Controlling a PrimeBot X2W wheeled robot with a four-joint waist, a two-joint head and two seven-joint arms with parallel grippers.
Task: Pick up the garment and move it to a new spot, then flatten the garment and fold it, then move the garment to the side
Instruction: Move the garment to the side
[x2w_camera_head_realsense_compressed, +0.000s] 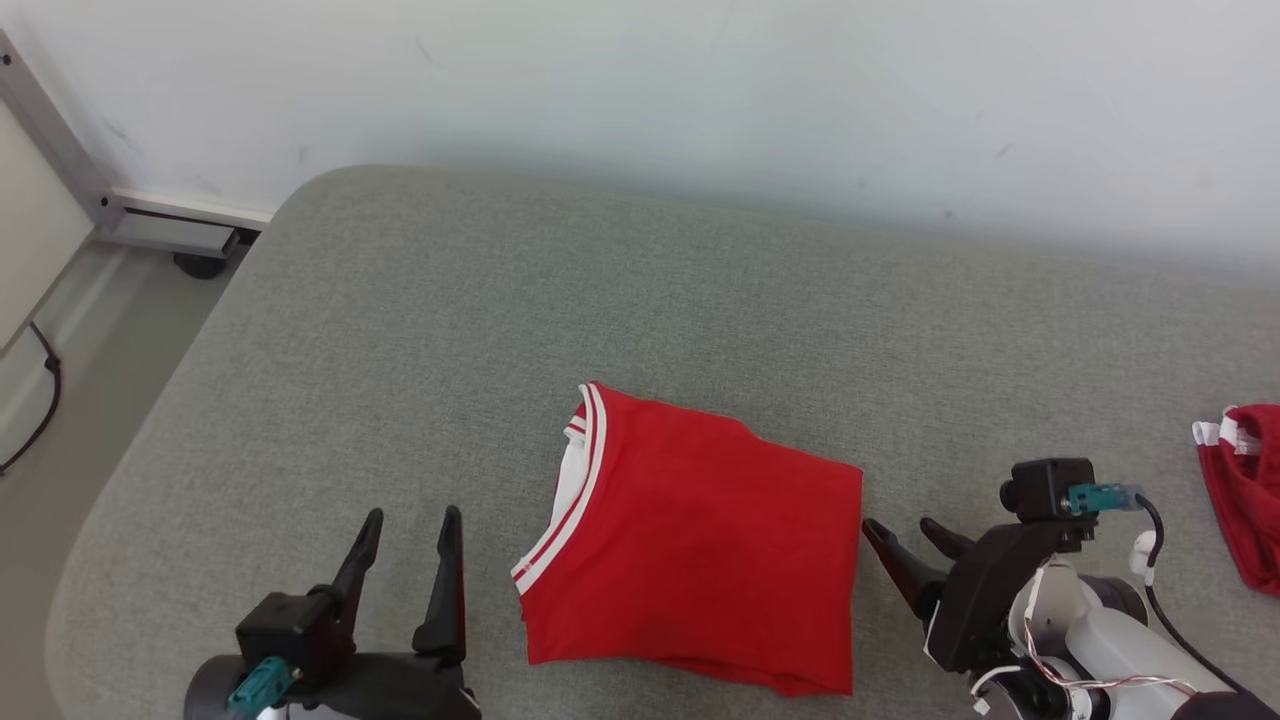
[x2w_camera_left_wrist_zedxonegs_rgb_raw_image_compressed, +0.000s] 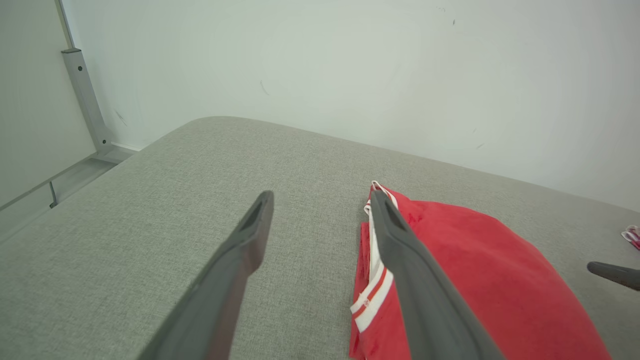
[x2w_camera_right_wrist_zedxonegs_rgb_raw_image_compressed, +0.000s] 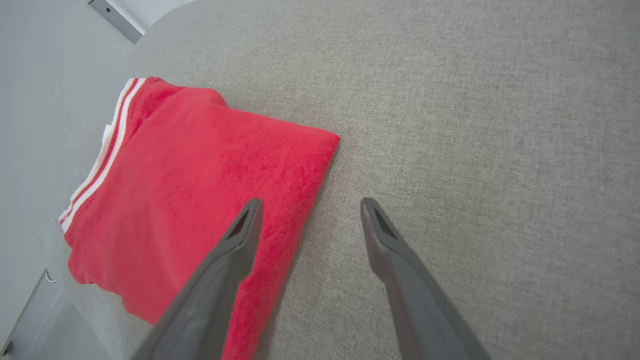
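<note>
The garment (x2w_camera_head_realsense_compressed: 700, 540) is red with a red-and-white striped collar, and it lies folded into a rough rectangle at the front middle of the grey cushioned surface (x2w_camera_head_realsense_compressed: 500, 320). My left gripper (x2w_camera_head_realsense_compressed: 412, 527) stands open just left of it, with nothing between the fingers. In the left wrist view the garment (x2w_camera_left_wrist_zedxonegs_rgb_raw_image_compressed: 480, 270) lies beside and behind the right finger, collar toward the camera. My right gripper (x2w_camera_head_realsense_compressed: 905, 532) is open at the garment's right edge. In the right wrist view the gripper (x2w_camera_right_wrist_zedxonegs_rgb_raw_image_compressed: 310, 207) straddles that edge of the garment (x2w_camera_right_wrist_zedxonegs_rgb_raw_image_compressed: 200, 185), the left finger over the cloth.
A second red-and-white piece of cloth (x2w_camera_head_realsense_compressed: 1245, 490) lies at the far right edge of the surface. A white wall (x2w_camera_head_realsense_compressed: 700, 90) runs along the back. Floor, a metal rail (x2w_camera_head_realsense_compressed: 60, 150) and a black cable (x2w_camera_head_realsense_compressed: 40, 400) are to the left.
</note>
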